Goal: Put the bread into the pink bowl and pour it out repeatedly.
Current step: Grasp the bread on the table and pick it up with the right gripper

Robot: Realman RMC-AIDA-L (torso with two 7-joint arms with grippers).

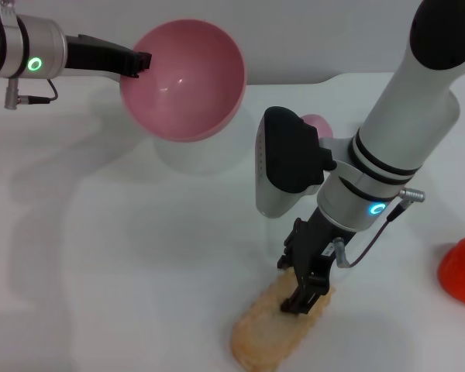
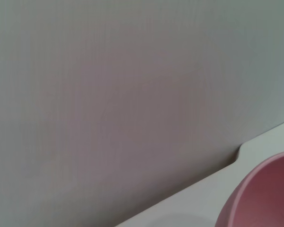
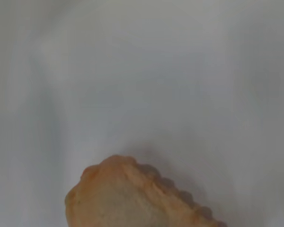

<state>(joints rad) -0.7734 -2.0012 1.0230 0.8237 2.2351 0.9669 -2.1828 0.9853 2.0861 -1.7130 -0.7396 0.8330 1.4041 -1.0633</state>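
- The bread [image 1: 275,329] lies flat on the white table [image 1: 101,271] at the near edge, a little right of centre, plain tan side up.
- The right gripper [image 1: 304,288] reaches down onto the bread's far right end, its dark fingers touching the loaf; whether they are clamped on it or apart cannot be told.
- A red object [image 1: 461,271] sits at the right edge, well apart.
- A small pink thing [image 1: 319,124] peeks out behind the right arm.
- Far left, the left gripper [image 1: 136,62] is closed on the rim of the pink bowl [image 1: 187,77], held tilted above the table, mouth facing the near side.
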